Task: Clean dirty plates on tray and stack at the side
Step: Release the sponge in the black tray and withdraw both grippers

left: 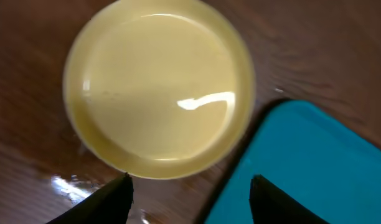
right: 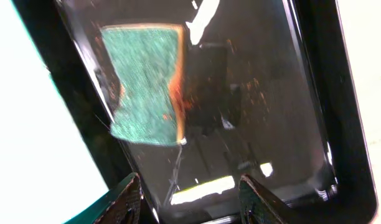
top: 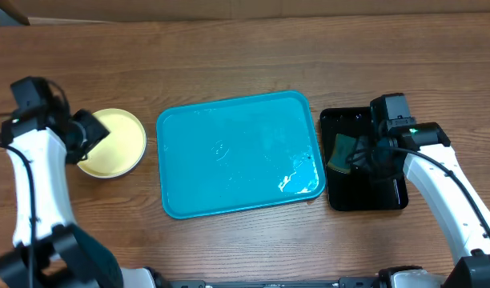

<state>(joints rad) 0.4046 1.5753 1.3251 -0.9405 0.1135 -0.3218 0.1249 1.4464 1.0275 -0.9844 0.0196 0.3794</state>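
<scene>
Left gripper (left: 190,182) is seen released, jaws apart, nothing held, over the left rim of the plate (left: 159,87). The plate is set on the table (top: 229,48), just beside the tray (left: 315,168)'s left corner, a thin gap between. A wet patch by the plate's rim is shown only in the left wrist view. Right gripper (right: 189,180) is likewise spread and empty above the black tray (right: 290,93). The sponge (right: 147,81) is laid flat in it, its green face showing. Overhead, wet glints are seen near the tray's right edge. A wide strip of wood is left beyond its far edge.
</scene>
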